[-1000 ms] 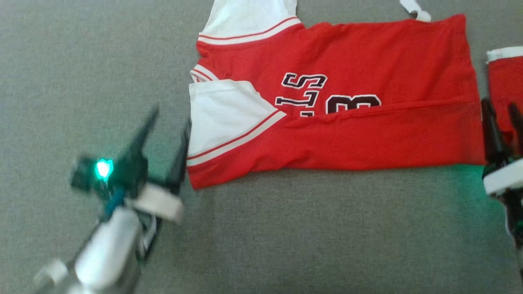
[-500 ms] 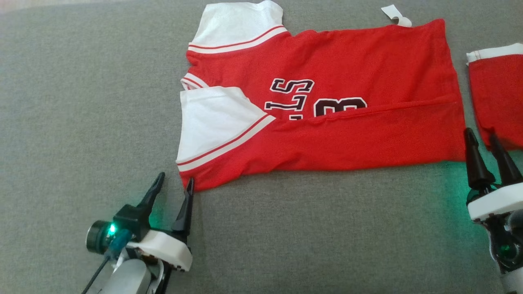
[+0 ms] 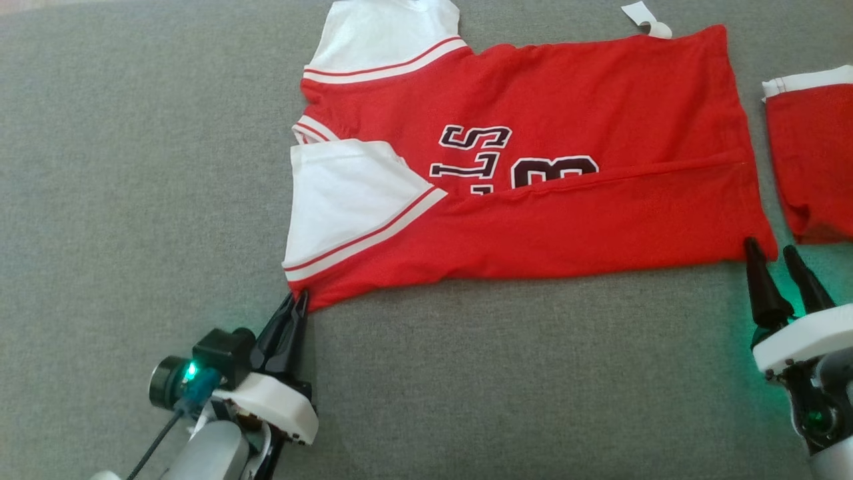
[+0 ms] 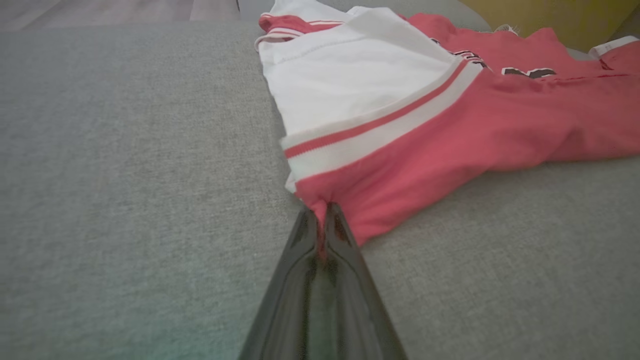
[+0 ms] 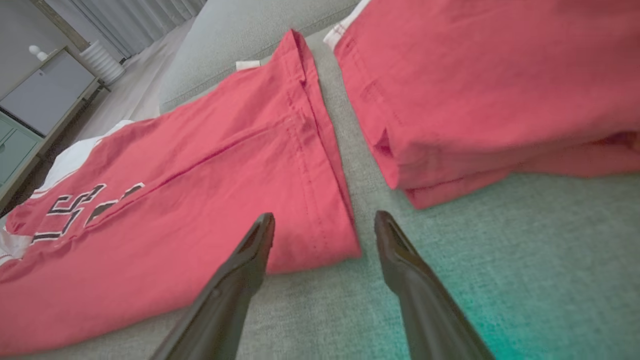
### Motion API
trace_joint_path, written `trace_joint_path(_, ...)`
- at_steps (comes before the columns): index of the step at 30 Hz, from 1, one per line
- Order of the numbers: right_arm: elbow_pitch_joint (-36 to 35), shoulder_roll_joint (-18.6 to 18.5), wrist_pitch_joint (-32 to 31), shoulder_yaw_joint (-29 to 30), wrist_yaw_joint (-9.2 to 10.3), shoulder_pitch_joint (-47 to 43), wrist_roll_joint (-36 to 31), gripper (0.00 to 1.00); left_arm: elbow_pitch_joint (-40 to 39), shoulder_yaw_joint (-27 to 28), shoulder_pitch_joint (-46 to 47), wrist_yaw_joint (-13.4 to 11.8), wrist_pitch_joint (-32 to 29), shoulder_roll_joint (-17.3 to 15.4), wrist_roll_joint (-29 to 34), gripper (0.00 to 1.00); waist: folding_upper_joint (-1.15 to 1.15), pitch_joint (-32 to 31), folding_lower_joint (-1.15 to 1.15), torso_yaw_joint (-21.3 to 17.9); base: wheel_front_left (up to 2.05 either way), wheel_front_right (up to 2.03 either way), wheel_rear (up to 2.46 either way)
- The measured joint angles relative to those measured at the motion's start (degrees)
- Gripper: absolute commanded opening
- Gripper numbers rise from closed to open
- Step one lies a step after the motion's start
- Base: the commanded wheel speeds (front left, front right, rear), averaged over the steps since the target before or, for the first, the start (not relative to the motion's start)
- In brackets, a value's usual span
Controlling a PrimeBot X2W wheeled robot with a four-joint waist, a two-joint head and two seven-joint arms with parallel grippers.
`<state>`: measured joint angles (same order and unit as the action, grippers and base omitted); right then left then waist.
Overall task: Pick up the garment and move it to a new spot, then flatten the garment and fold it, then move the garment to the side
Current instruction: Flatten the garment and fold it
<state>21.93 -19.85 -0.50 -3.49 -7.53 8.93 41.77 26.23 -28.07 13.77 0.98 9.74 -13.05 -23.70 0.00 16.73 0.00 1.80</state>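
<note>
Fingers of the left gripper (image 3: 298, 300) have just pinched shut on the lower-left corner of the garment (image 3: 566, 227), which lies across mid-frame. The right gripper (image 3: 771, 248) has edged up to the lower-right corner, fingers spread. A fold looks imminent.

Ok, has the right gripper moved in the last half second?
Yes: the right gripper has edged left toward the red-and-white fabric jersey, whose near hem corner now sits between its open fingers.

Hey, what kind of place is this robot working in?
Probably a home living room: the red-and-white jersey lies on a grey upholstered sofa-like cushion, with pale pleated curtains and a grey-fronted cabinet nearby.
</note>
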Motion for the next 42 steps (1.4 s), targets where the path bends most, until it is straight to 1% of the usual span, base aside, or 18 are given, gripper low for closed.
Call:
trace_joint_path(7, 3.4, 0.3, -2.0, 0.1, 0.0, 2.5, -0.6, 1.0, -0.8, -0.4, 0.2, 0.0, 0.0, -0.8, 0.1, 0.0, 0.0, 0.4, 0.0, 0.4, 0.0, 0.0, 0.0)
trace_joint_path(8, 3.7, 0.3, -2.3, 0.1, 0.0, 2.7, -0.6, 0.91, -0.9, -0.5, 0.3, 0.0, 0.0, -0.8, 0.1, 0.0, 0.0, 0.4, 0.0, 0.6, 0.0, 0.0, 0.0)
trace_joint_path(9, 3.9, 0.3, -2.3, 0.1, 0.0, 2.9, -0.6, 0.62, -1.0, -0.5, 0.3, -0.1, 0.0, -0.9, 0.1, 0.0, 0.0, 0.5, 0.0, 0.7, 0.0, 0.0, 0.0)
trace_joint_path(10, 4.0, 0.4, -2.4, 0.0, 0.0, 3.0, -0.9, 0.28, -1.2, -0.5, 0.3, -0.1, 0.0, -0.9, 0.1, 0.0, 0.0, 0.5, 0.0, 0.7, 0.0, 0.0, 0.0)
trace_joint_path(11, 4.2, 0.5, -2.6, -0.2, 0.0, 3.3, -1.0, 0.0, -1.3, -0.6, 0.3, -0.5, 0.0, -1.0, 0.1, 0.0, 0.0, 0.6, 0.0, 0.7, 0.0, 0.0, 0.0)
trace_joint_path(20, 4.8, 0.9, -2.4, -1.6, 0.0, 3.9, -1.0, 0.0, -2.2, -1.1, 0.0, -1.0, 0.0, -1.9, 0.1, 0.0, 0.0, -0.8, 0.0, 0.7, 0.0, 0.0, 0.0)
trace_joint_path(25, 4.2, 0.1, -1.5, -1.8, 0.0, 2.3, -1.0, 0.0, -4.1, -1.1, -1.4, -1.6, -0.1, -2.7, 0.1, 0.0, 0.0, -2.8, 0.0, 0.9, 0.0, 0.0, 0.0)
trace_joint_path(28, 2.3, -1.0, -1.5, -1.3, 0.0, -1.6, -0.9, 0.0, -6.7, -1.4, -4.8, -2.2, -0.6, -3.4, 0.0, 0.0, 0.0, -4.4, 0.0, 1.4, 0.0, 0.0, 0.0)
trace_joint_path(31, 0.7, -1.2, -1.5, -0.4, 0.0, -5.2, -0.9, 0.0, -9.3, -1.5, -7.5, -3.4, -1.2, -4.2, -0.4, 0.0, 0.0, -5.3, 0.0, 2.1, 0.0, 0.0, 0.0)
trace_joint_path(35, -2.0, -1.7, -2.5, 1.5, 0.0, -9.4, -0.5, 0.0, -12.4, -1.7, -10.7, -4.1, -1.7, -4.6, -0.5, 0.0, 0.0, -6.4, 0.0, 2.8, 0.0, 0.0, 0.0)
trace_joint_path(42, -6.5, -2.4, -5.8, 4.4, 0.0, -16.6, -0.8, 0.0, -17.7, -3.9, -17.1, -5.1, -5.7, -5.7, -1.6, 0.0, 0.0, -8.0, -0.01, 3.4, 0.0, 0.0, 0.0)
